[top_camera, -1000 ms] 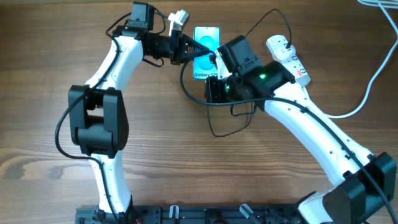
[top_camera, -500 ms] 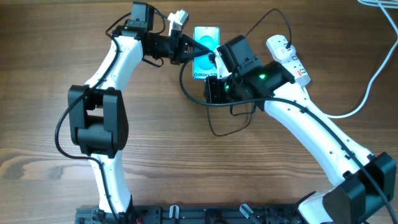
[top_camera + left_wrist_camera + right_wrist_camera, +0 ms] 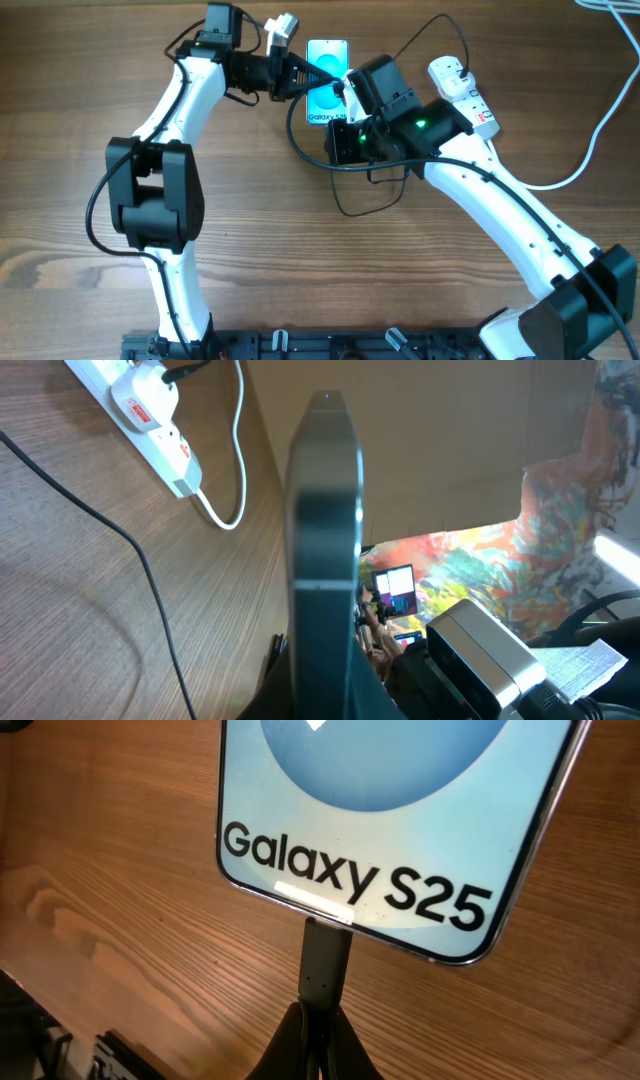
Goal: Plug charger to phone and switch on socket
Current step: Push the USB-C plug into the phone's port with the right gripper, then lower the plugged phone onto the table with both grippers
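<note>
Your left gripper [image 3: 312, 78] pinches the Galaxy S25 phone [image 3: 400, 820] across its slick, breakable-looking faces over the far side of the table [image 3: 300, 290], as your right gripper [image 3: 320, 1025] clamps the charger's rigid connector [image 3: 327, 960], a surer hold than the limp cable [image 3: 345, 207], against its bottom edge.
</note>
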